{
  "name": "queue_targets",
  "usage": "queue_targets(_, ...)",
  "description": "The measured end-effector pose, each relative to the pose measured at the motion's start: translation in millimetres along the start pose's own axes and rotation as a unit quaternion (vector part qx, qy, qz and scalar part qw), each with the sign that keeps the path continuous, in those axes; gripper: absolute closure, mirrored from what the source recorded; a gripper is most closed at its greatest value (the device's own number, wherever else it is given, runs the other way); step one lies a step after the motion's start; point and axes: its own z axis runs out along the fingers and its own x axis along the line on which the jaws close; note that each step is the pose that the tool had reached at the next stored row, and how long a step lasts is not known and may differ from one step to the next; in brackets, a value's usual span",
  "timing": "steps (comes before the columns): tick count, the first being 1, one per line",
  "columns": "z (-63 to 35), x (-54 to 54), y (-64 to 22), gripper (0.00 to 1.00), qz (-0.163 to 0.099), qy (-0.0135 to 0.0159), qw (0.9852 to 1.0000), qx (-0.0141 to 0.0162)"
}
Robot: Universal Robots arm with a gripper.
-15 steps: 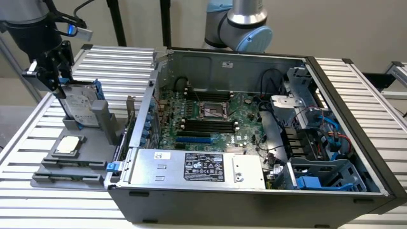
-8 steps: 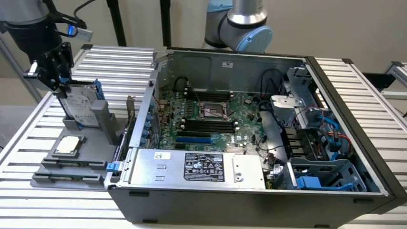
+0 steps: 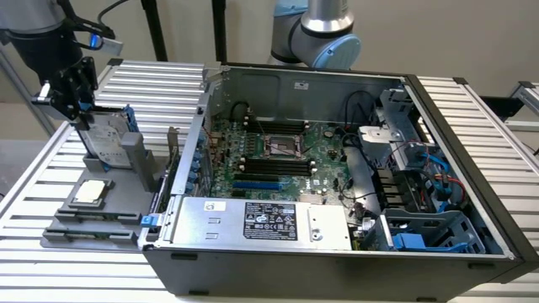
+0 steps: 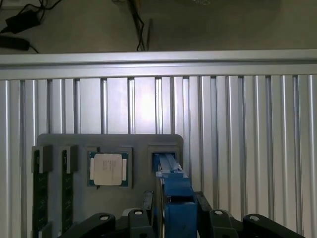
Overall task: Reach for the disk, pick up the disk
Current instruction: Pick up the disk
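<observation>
The disk (image 3: 108, 144) stands upright on its edge in a slot of the grey holder tray (image 3: 126, 199), at the exterior view's left, on the ribbed aluminium table (image 3: 50, 271). Its white label faces out, with the blue caddy running along its edges. My gripper (image 3: 76, 104) is at its upper end, one black finger on each side, and the wrist view shows both fingers pressed against the blue caddy edge of the disk (image 4: 173, 191), so my gripper (image 4: 173, 215) is clamped on it. The lower end of the disk is down at the slot in the tray (image 4: 138, 144); I cannot tell whether it has lifted clear.

Just beside the disk on the same tray the square CPU chip (image 3: 91, 192) lies flat in its pocket (image 4: 108, 169). Past it, two memory sticks (image 4: 39, 193) sit in long slots.

At the exterior view's right of the tray, touching it or nearly so, is the open computer case (image 3: 471, 189). Its motherboard (image 3: 278, 158) is exposed, and the silver power supply (image 3: 269, 221) with a black label sits along the near edge.
</observation>
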Motion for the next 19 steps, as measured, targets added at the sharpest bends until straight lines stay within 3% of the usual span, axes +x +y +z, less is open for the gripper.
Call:
queue_targets(13,1.2,-1.2,1.8,0.55,0.0,0.0,1.0,0.0)
queue_targets(15,1.2,-1.7,1.8,0.64,0.0,0.0001,1.0,-0.0001)
queue_targets(19,1.3,-2.1,1.9,0.67,0.0,0.0,1.0,0.0)
